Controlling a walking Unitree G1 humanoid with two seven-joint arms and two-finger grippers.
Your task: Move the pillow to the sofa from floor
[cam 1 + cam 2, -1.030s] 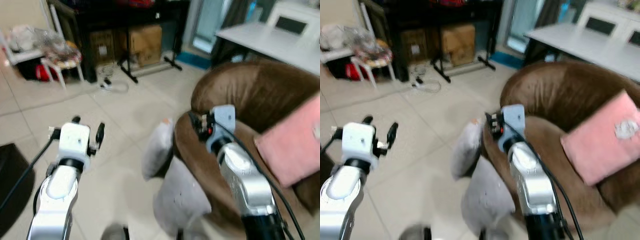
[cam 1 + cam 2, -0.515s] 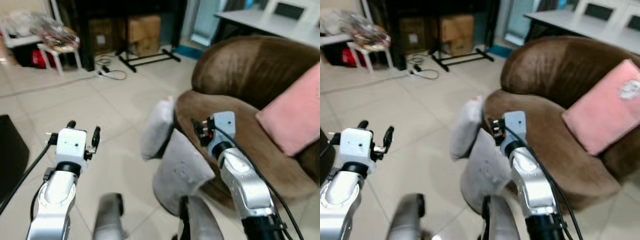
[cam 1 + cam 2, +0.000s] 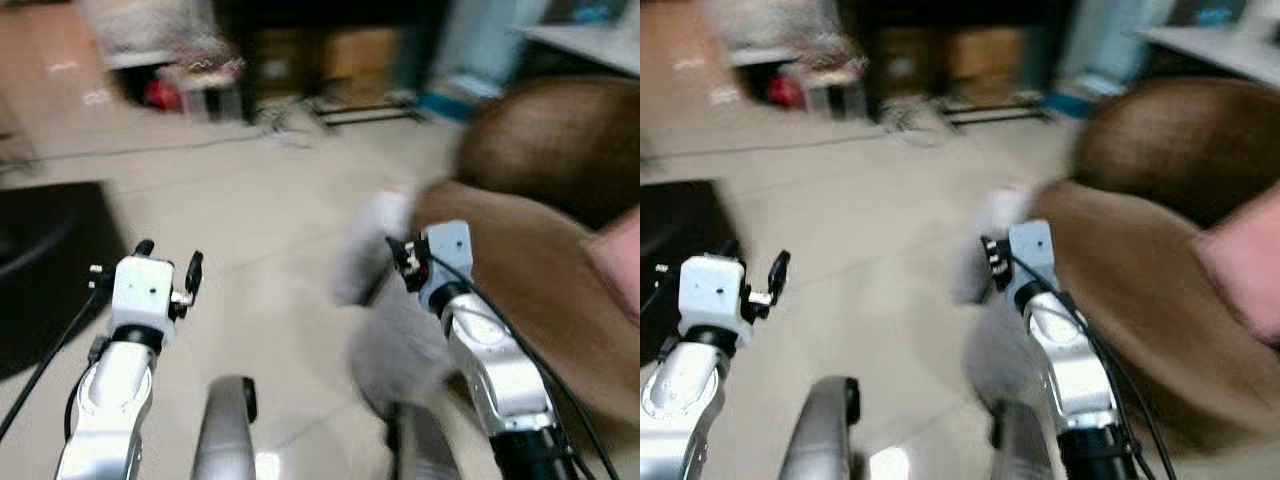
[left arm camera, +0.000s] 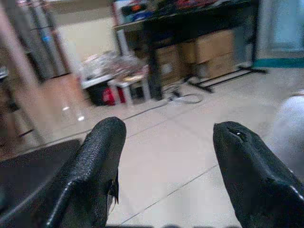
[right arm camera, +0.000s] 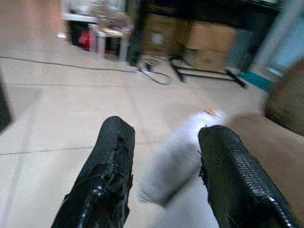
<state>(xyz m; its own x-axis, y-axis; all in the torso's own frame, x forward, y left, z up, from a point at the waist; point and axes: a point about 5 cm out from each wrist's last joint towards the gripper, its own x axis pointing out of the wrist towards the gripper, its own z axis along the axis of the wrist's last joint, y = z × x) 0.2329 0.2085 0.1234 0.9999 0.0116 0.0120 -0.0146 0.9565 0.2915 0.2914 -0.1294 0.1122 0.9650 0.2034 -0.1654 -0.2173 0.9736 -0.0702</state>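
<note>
Open tiled floor [image 3: 270, 250] ahead — brown sofa [image 3: 530, 270] blocking right

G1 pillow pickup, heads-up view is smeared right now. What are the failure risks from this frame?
1. Head views are motion-blurred, so the grey pillows by the brown sofa are hard to localise; a reach now would likely miss.
2. Two pillows lean together; the open right gripper may grab or topple the wrong one.
3. Cables and a stand's legs lie on the tile floor ahead, a possible snag if the robot walks that way. The left gripper is open, holding nothing.
</note>
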